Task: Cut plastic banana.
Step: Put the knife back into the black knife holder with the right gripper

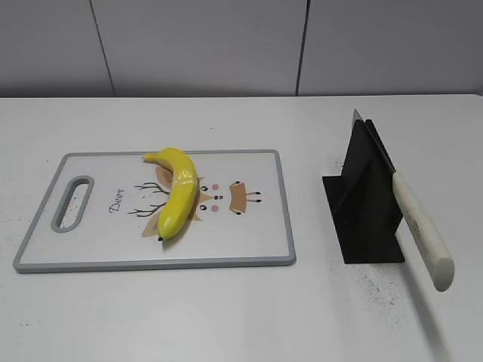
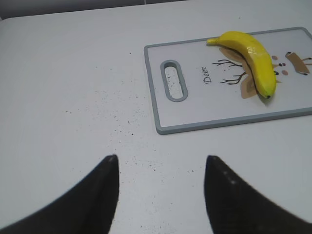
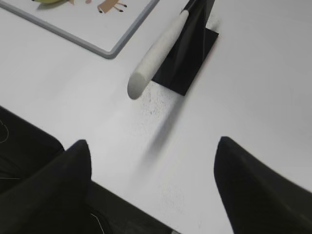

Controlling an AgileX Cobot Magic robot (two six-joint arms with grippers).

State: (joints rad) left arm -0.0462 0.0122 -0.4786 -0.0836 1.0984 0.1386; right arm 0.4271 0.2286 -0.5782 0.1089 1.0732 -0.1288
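A white table carries everything, speckled with fine dark specks, and a pale grey wall with dark vertical seams rises at its far edge. The left gripper hangs over bare table with its dark fingers spread wide, holding and touching nothing. The right gripper is also spread wide and empty above the near right part of the table. The banana lies on a grey-rimmed cutting board at the left, across a deer drawing, its dark tip toward the near edge. Well apart to the right, a knife with a white handle leans in a black stand, handle pointing near and right
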